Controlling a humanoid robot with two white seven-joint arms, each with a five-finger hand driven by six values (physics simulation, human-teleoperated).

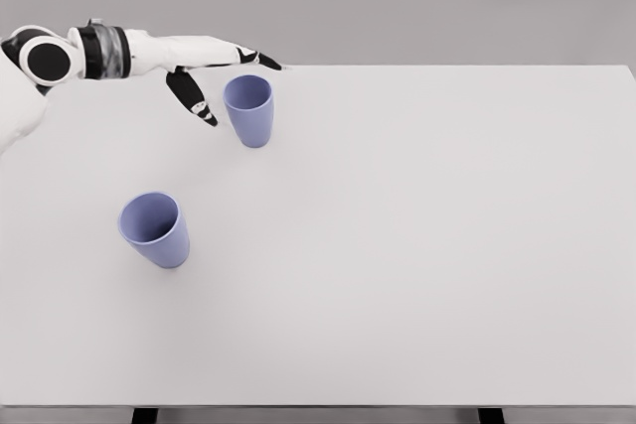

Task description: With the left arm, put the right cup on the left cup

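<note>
Right cup [248, 109]: lavender, upright on the white surface [417, 245], far-left area. Left cup [155, 229]: same colour, upright, nearer and further left, well apart from the first. Left robot hand [214, 81]: just beside the right cup's rim, fingers spread, thumb hanging down, holding nothing
</note>
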